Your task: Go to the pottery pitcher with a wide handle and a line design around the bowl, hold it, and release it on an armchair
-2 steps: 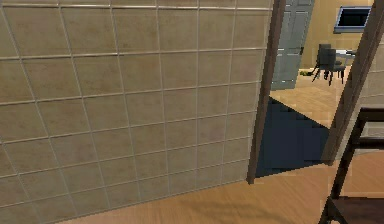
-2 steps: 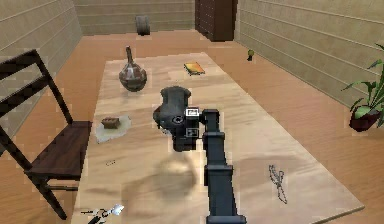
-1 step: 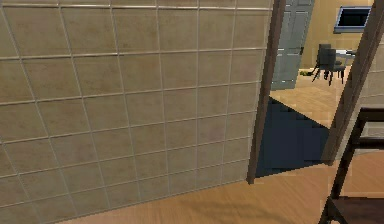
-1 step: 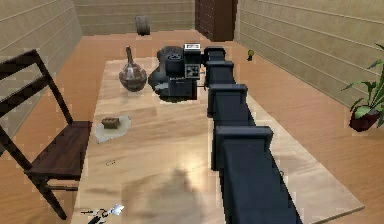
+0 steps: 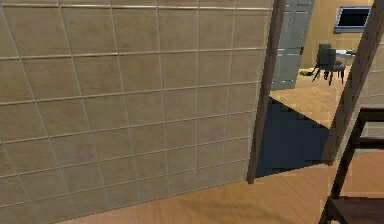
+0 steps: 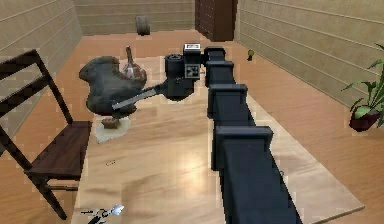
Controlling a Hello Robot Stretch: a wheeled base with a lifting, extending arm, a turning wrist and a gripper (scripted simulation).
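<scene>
Dark grey vessel (image 6: 100, 82), likely the pitcher, sits at 10 o'clock on the table (image 6: 170, 165), your gripper (image 6: 122, 104) at it, spread or gripping you cannot tell; lift off-centre and it could topple toward the 8 o'clock chair (image 6: 55, 145).

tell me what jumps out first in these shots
The dark arm rises up the arm side view over a wooden table, with its gripper by a dark grey lump near the table's far left. A dark chair stands at the table's left side. In the forward view a tiled wall takes the left, and a grey door shows at the upper right.
</scene>
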